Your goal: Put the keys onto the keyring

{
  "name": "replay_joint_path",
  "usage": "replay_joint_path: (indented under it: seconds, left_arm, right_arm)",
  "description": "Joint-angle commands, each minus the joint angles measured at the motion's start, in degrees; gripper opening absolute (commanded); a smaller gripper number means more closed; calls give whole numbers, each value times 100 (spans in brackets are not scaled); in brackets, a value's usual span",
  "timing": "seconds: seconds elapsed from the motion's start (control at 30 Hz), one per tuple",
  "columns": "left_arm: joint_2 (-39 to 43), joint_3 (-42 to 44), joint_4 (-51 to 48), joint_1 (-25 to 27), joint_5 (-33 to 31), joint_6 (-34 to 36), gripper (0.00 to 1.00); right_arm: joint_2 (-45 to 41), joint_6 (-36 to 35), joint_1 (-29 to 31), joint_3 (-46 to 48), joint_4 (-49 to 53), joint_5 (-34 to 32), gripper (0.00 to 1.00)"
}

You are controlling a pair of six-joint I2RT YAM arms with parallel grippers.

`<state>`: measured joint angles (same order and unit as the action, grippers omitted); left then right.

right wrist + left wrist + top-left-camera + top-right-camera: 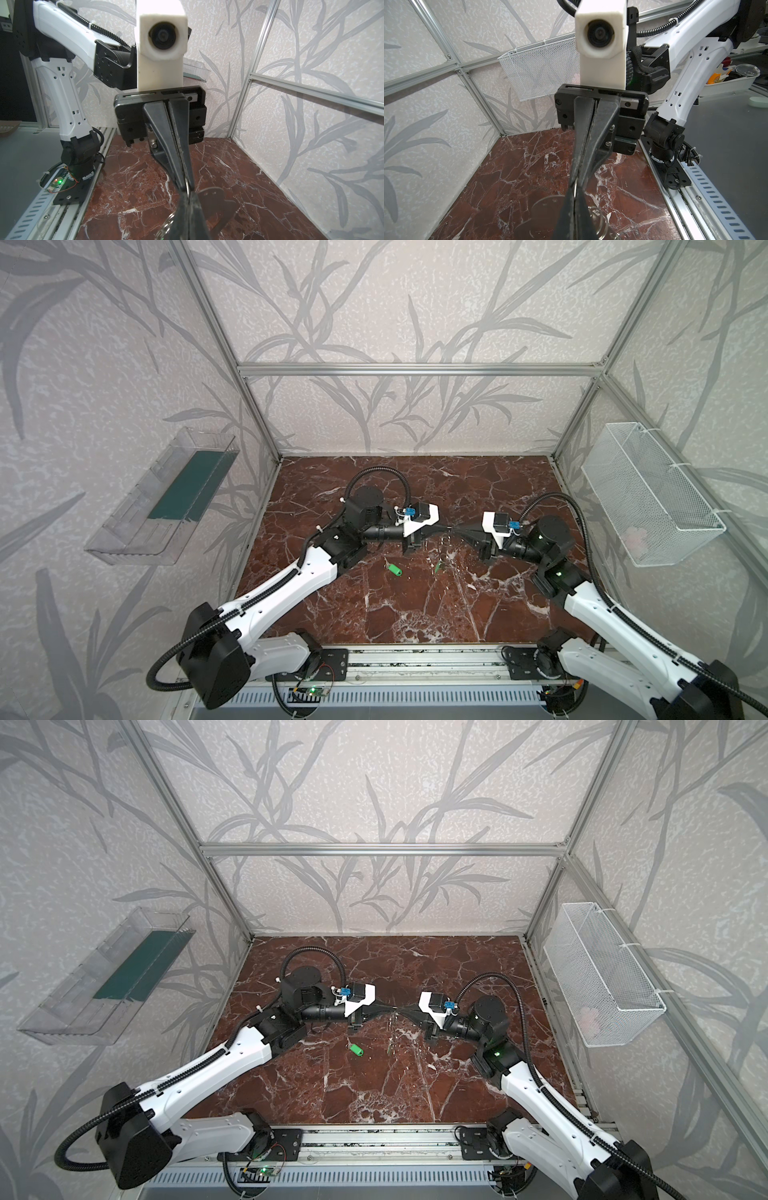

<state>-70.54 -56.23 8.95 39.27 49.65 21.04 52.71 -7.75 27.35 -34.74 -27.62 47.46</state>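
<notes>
Above the red marble surface (pixel 415 614), inside leaf-papered walls, I see my left claw (pixel 445 528) and right claw (pixel 455 528) both clenched on the keyring (pixel 216 199).

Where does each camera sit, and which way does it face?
Top views: high in front, looking down on the table; both arms show.
Left wrist: on left arm, facing the right gripper and basket; own fingers show.
Right wrist: on right arm, facing the left gripper; own fingers show.
Both wrist views share the keyring.
</notes>
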Motion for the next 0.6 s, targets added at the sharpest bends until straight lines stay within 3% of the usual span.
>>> replay_joint_path:
  seconds: [0.0, 0.1, 0.2, 0.3, 0.43, 0.57]
  left_arm:
    - [-38, -226, 56, -20, 134, 124, 0]
    - [-44, -278, -193, -8, -32, 321, 0]
    - [25, -480, -918, -15, -513, 814, 18]
    - [54, -808, -1753, 17, -959, 1376, 25]
    - [25, -1136, -2399, 204, -1639, 1968, 27]
    - [-117, -1382, -2712, 452, -2063, 2309, 27]
  right_arm:
    - [-25, -56, -29, -73, -57, 112, 0]
    - [-71, -235, -31, -169, 353, 10, 0]
    - [-161, -614, -29, -464, 1327, -181, 0]
    - [-200, -940, -21, -859, 2397, -412, 0]
    - [-59, -1328, 53, -1439, 3673, -732, 0]
    - [106, -1440, 195, -1845, 4268, -992, 0]
